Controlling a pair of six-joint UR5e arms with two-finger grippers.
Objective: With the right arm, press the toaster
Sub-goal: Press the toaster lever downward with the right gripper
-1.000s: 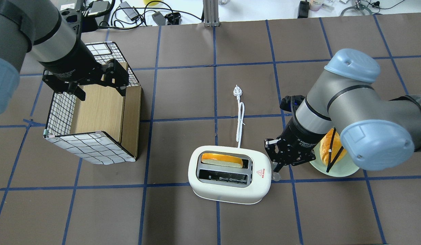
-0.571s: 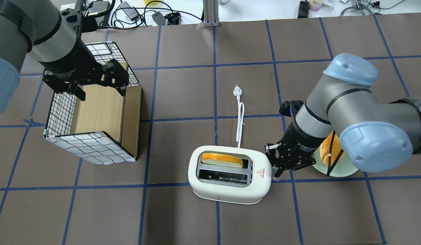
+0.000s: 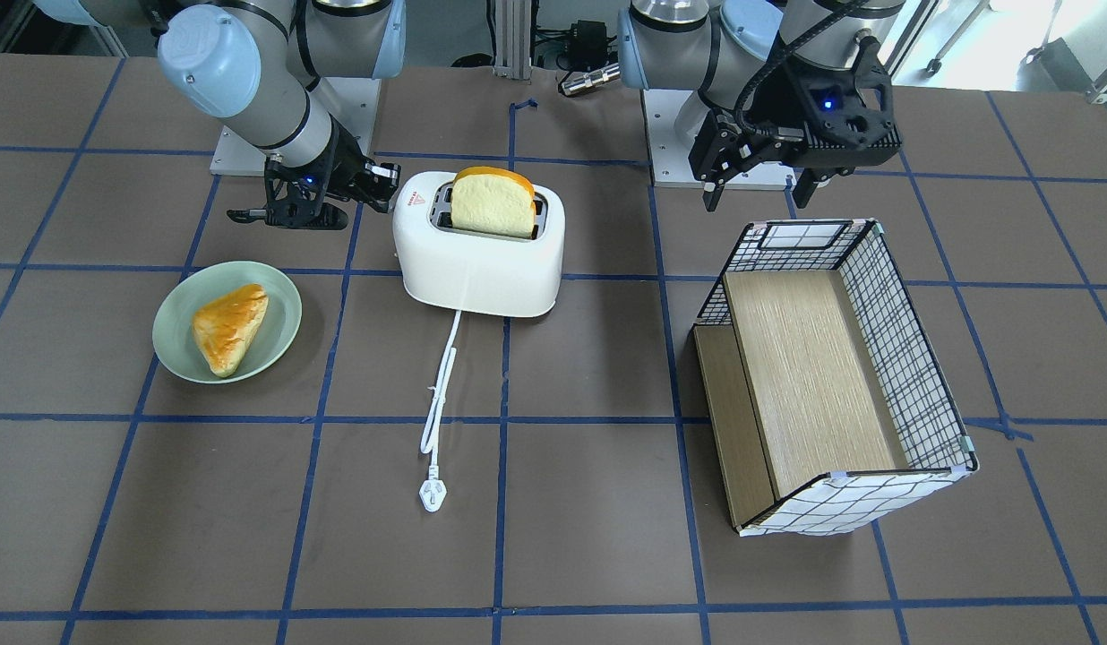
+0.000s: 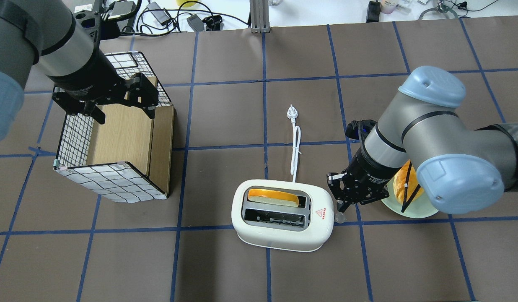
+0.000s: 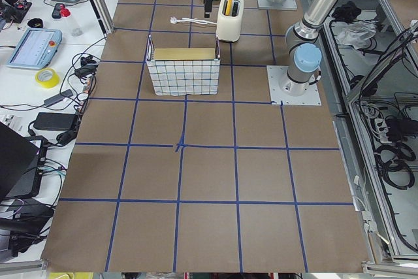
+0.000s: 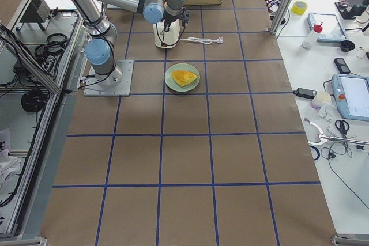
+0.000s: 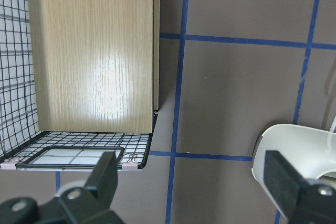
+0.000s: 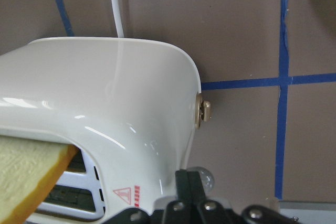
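The white toaster point(image 4: 280, 235) stands at the front middle of the table, with a bread slice point(image 4: 272, 196) upright in its far slot. It also shows in the front view point(image 3: 477, 260) and the right wrist view point(image 8: 105, 93). My right gripper point(image 4: 340, 206) is shut and empty. It hangs at the toaster's right end, with its fingertips point(image 8: 188, 182) right by the clear lever knob point(image 4: 339, 217). My left gripper point(image 4: 112, 105) is open and empty, held above the far end of the grid-patterned box point(image 4: 116, 180).
A green plate point(image 3: 173, 354) with a bread piece point(image 3: 227, 327) lies just right of my right gripper, partly under the arm in the overhead view. The toaster's white cord and plug point(image 4: 291, 111) run away from the toaster towards the far side.
My right gripper dipped down over the lever knob and hid it, then came back up a little, and the knob shows again. The bread slice and the left arm have not moved.
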